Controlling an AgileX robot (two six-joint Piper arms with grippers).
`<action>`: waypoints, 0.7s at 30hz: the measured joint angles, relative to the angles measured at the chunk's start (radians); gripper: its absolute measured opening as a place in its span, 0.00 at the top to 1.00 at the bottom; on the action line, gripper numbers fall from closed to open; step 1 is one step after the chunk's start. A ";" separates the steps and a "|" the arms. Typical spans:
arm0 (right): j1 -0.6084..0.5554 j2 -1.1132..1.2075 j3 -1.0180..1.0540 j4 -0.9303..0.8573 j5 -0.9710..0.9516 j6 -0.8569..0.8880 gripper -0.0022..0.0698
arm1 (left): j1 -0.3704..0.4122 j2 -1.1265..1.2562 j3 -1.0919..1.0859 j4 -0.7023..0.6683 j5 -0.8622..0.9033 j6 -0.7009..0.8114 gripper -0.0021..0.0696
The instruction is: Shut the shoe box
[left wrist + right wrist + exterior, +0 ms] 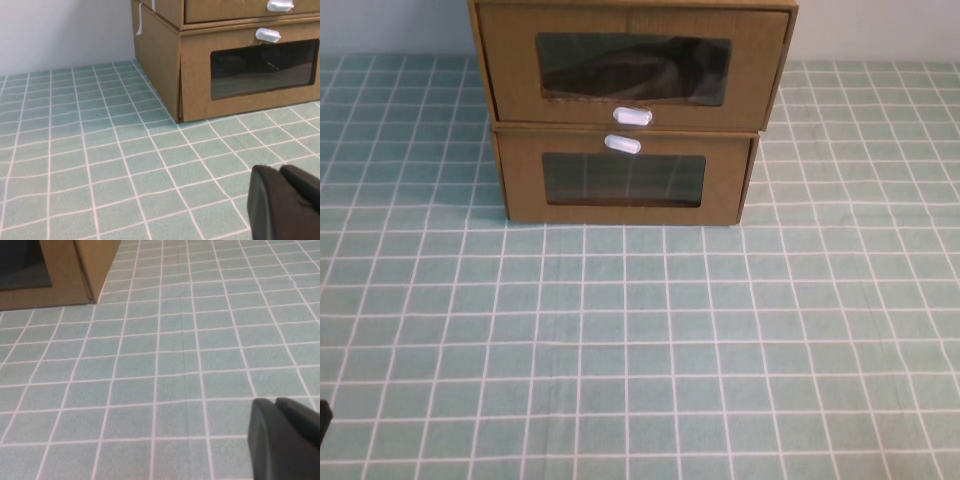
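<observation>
The shoe box (760, 70) is the upper of two stacked brown cardboard boxes at the back middle of the table. It has a clear window with rough edges and a white pull tab (631, 116) just below it. Its front stands slightly forward of the box under it. It also shows in the left wrist view (225, 10). My left gripper (280, 172) is shut and empty, low over the table, well in front and to the left of the boxes. My right gripper (275, 404) is shut and empty, to the front right of them.
The lower brown box (520, 185) has its white tab (622, 144) above its window; its corner shows in the right wrist view (65, 275). The table wears a green cloth with white grid lines (640, 340). A pale wall stands behind.
</observation>
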 joint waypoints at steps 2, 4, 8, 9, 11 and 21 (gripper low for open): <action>0.000 0.000 0.000 0.002 0.000 0.000 0.99 | 0.000 0.000 0.000 0.000 0.000 0.000 0.98; 0.000 0.000 0.000 0.002 0.000 0.000 0.99 | 0.000 0.000 0.000 0.014 0.000 0.007 0.98; 0.000 0.000 0.000 0.002 0.001 0.000 0.99 | 0.023 -0.008 0.000 0.207 -0.017 -0.104 0.98; 0.000 0.000 0.000 0.002 0.001 0.000 0.99 | 0.043 -0.022 0.000 0.269 -0.019 -0.170 0.98; 0.000 0.000 0.000 0.002 0.001 0.000 0.99 | 0.093 -0.038 0.000 0.368 -0.017 -0.265 0.98; 0.000 0.000 0.000 0.004 0.001 0.000 0.99 | 0.176 -0.041 0.000 0.543 0.163 -0.461 0.98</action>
